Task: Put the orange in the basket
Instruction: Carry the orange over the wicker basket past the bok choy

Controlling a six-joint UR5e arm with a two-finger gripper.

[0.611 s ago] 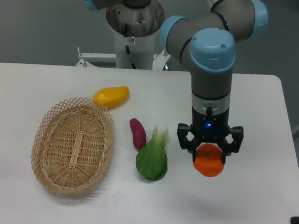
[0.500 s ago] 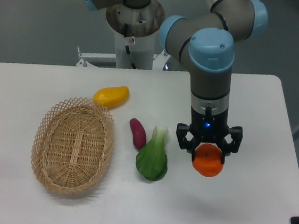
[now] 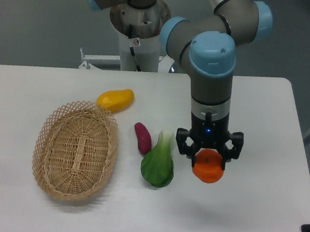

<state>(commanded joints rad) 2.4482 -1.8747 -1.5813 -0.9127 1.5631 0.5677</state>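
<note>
Orange-skinned, the orange (image 3: 208,167) is gripped by the claw (image 3: 208,155) above the desk (image 3: 255,215), well apart from the basket (image 3: 76,151).

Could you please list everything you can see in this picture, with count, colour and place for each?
orange: one, bright orange, held in the gripper right of centre
basket: one, light tan wicker, left side of the table, empty
yellow fruit: one, yellow, behind the basket
purple vegetable: one, reddish purple, centre, beside the leafy green
leafy green: one, green with a white stem, centre, just left of the orange
table: one, white
gripper: one, black, closed on the orange
robot arm: one, grey with blue caps, reaching from the back
</note>
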